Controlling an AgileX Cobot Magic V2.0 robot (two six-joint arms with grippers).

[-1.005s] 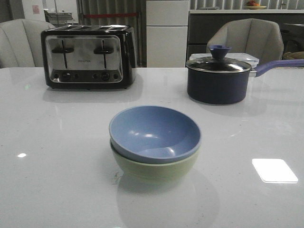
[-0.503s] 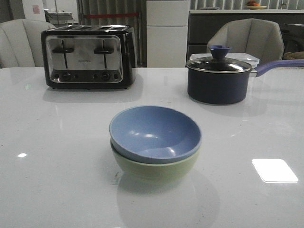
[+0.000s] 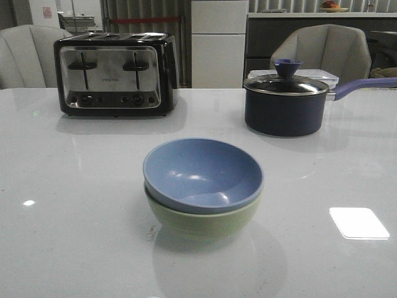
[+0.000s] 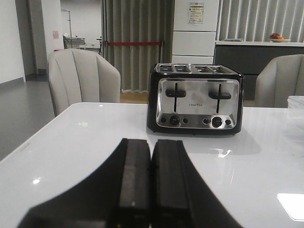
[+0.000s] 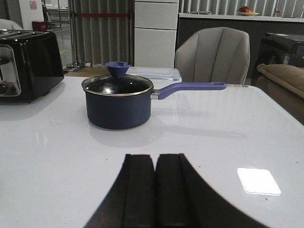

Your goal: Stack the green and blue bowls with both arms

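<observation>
Two bowls: the blue bowl (image 3: 201,174) sits nested inside the green bowl (image 3: 205,218), its rim showing just above the green one's all the way round, near the middle of the white table (image 3: 74,236).
Stack: looks seated a little tilted from the front view, with the blue rim lower toward the front right; by my reckoning the stacking itself is done.
Step in hand: what remains, I'd judge, is only to hold both arms back and clear, so nothing nudges the pair.
Doing it well: keep any move slow and away from the bowls; the tabletop is glossy and a light matte bowl would likely slide if clipped.
Left gripper (image 4: 151,180): fingers pressed together with only a thin seam between them and nothing held, pointing level over the table toward the toaster (image 4: 195,99).
Right gripper (image 5: 155,190): likewise pressed together and empty, pointing level toward the saucepan (image 5: 118,102).
Arm pose: neither arm shows in the front view, so both sit pulled back toward the near edge, well apart from the stack; neither wrist view catches the bowls.
Surroundings: toaster at the far left of the table, lidded saucepan at the far right with its handle pointing right, both well apart from the bowls.
</observation>
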